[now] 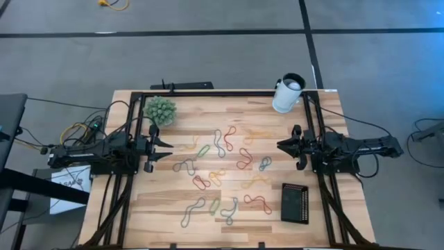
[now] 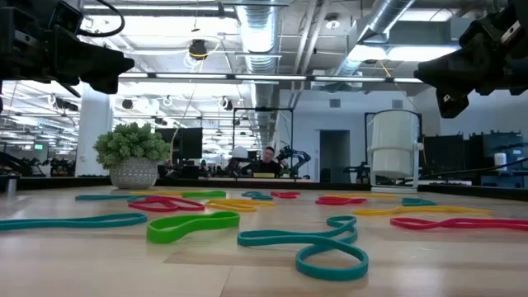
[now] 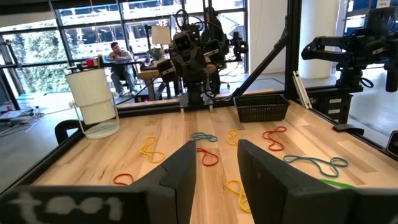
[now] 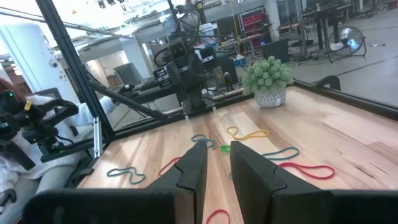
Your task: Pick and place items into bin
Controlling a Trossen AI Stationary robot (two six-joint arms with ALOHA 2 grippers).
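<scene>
Left arm stretched level along the left side of the surface, left hand (image 1: 166,148) pointing inward toward the middle, held clear above the wood, its two dark fingers (image 3: 180,171) parted with a plain gap between them and nothing in it. Right arm mirrored on the right side, right hand (image 1: 281,145) aimed back at the left one, also raised off the surface, fingers (image 4: 194,163) slightly apart and empty. Both seen high at the upper corners from the low camera, well apart from each other.
</scene>
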